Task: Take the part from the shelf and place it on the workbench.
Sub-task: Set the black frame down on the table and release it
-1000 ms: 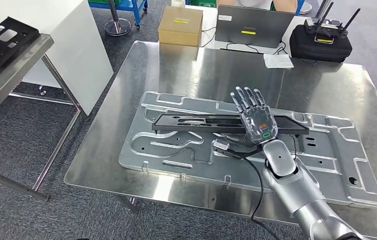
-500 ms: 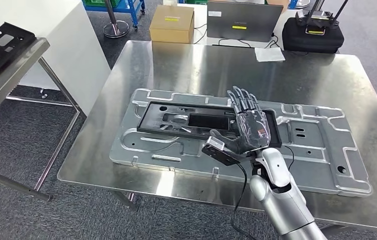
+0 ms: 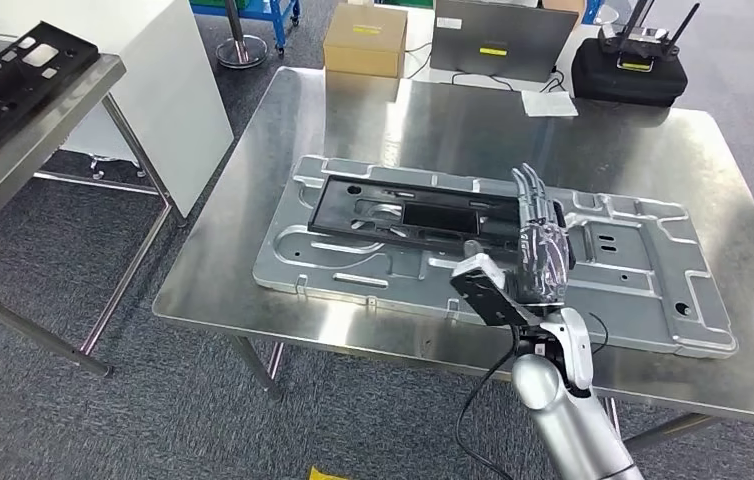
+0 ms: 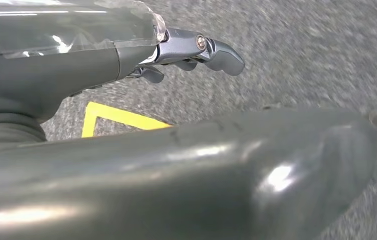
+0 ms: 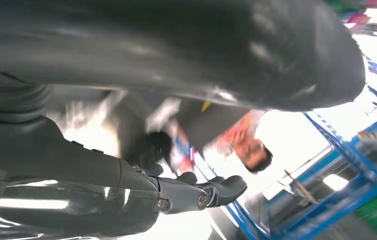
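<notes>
The black frame-shaped part (image 3: 403, 212) lies flat on a big silver stamped plate (image 3: 643, 290) on the steel workbench (image 3: 433, 120). My right hand (image 3: 538, 255) stands raised at the part's right end, turned edge-on, fingers straight and apart, holding nothing. In the right wrist view the background is blurred and the right hand grips nothing. My left hand (image 4: 76, 55) hangs over grey carpet, fingers apart and bare. A second black part (image 3: 13, 75) lies on the metal shelf (image 3: 43, 130) at the far left.
A cardboard box (image 3: 365, 40), a laptop (image 3: 498, 35), a sheet of paper (image 3: 550, 103) and a black case (image 3: 628, 75) sit along the workbench's far edge. A white panel stands between shelf and workbench. A blurred person (image 5: 246, 145) is beyond the table.
The camera has shifted. The black part went from tilted on its edge to lying flat on the plate. My right hand turned edge-on and drew back a little toward me.
</notes>
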